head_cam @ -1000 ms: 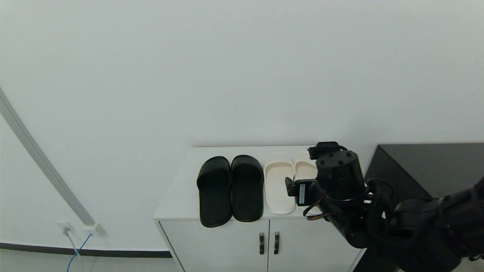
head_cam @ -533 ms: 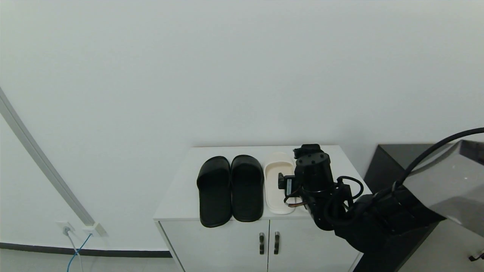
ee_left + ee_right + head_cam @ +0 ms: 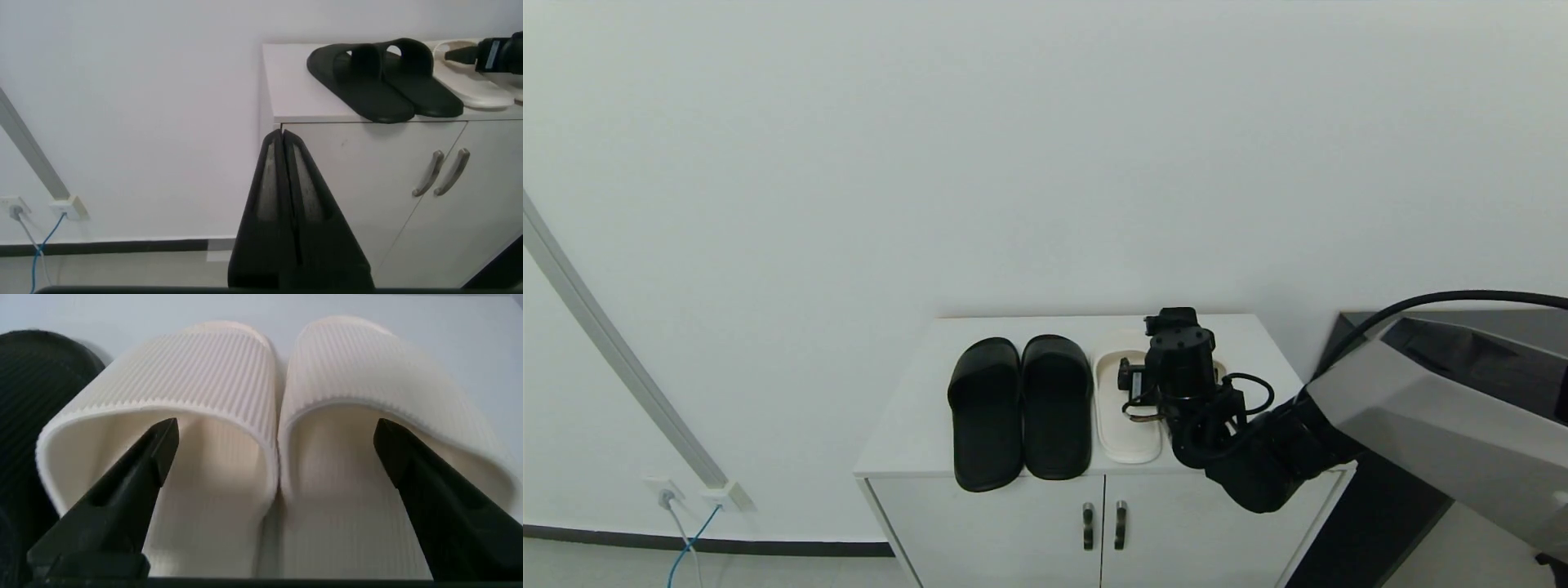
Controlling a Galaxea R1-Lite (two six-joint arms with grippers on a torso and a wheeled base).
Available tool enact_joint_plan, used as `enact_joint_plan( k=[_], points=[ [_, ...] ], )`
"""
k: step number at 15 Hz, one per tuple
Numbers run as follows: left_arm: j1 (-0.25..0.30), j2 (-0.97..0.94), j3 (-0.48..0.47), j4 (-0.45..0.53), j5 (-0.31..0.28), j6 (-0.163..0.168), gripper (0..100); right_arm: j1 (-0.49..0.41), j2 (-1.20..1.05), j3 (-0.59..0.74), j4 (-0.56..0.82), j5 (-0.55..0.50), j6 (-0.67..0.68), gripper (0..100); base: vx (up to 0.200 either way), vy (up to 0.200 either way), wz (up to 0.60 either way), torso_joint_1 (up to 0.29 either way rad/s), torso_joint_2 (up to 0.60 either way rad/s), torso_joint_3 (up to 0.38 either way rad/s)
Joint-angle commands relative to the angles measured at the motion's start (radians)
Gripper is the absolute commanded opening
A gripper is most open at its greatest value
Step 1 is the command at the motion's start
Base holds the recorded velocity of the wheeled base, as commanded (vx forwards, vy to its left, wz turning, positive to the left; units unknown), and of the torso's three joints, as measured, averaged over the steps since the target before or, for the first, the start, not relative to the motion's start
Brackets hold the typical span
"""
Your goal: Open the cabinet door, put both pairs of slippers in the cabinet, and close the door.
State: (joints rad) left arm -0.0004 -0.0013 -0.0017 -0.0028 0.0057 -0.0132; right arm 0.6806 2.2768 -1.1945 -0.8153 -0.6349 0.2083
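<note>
The right gripper (image 3: 276, 433) has pushed from the head view's lower right up and left, over the white slippers (image 3: 1125, 425). Its fingers (image 3: 122, 498) are wide apart, one before each slipper. The black slippers (image 3: 1021, 408) stay at lower centre on the shut cabinet (image 3: 980, 523). The left gripper (image 3: 282, 143) has its fingers together.

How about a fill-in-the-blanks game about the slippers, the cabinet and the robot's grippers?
1. Seen from the robot, the black slippers lie to the ____ of the white slippers.
2. Both cabinet doors are ____.
3. The left gripper is ____, held back in front of the cabinet.
4. The right gripper is ____, its fingers spread in front of the white slippers.

Missing words: left; closed; shut; open.
</note>
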Motion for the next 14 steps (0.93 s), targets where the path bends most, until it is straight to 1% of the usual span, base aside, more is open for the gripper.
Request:
enact_joint_plan(
  k=[1, 7, 9, 12, 14],
  points=[
    [0.000, 0.001, 0.000, 0.000, 0.002, -0.001, 0, -0.003, 0.010, -0.011, 0.001, 0.001, 0.000, 0, 0.000, 0.000, 0.00, 0.000, 0.00, 0.000],
    [-0.001, 0.001, 0.000, 0.000, 0.000, -0.001, 0, -0.003, 0.007, -0.007, 0.001, 0.001, 0.000, 0, 0.000, 0.000, 0.00, 0.000, 0.00, 0.000],
    [-0.001, 0.001, 0.000, 0.000, 0.000, -0.001, 0, -0.004, -0.046, 0.016, 0.002, 0.001, -0.004, 0, 0.000, 0.000, 0.00, 0.000, 0.00, 0.000],
    [0.000, 0.001, 0.000, 0.000, 0.002, -0.001, 0, -0.001, -0.218, 0.125, 0.001, 0.041, -0.056, 0, 0.000, 0.000, 0.00, 0.000, 0.00, 0.000],
    [0.000, 0.001, 0.000, 0.000, 0.002, -0.001, 0, 0.016, -0.372, 0.246, -0.001, 0.136, -0.099, 0, 0.000, 0.000, 0.00, 0.000, 0.00, 0.000]
  ],
)
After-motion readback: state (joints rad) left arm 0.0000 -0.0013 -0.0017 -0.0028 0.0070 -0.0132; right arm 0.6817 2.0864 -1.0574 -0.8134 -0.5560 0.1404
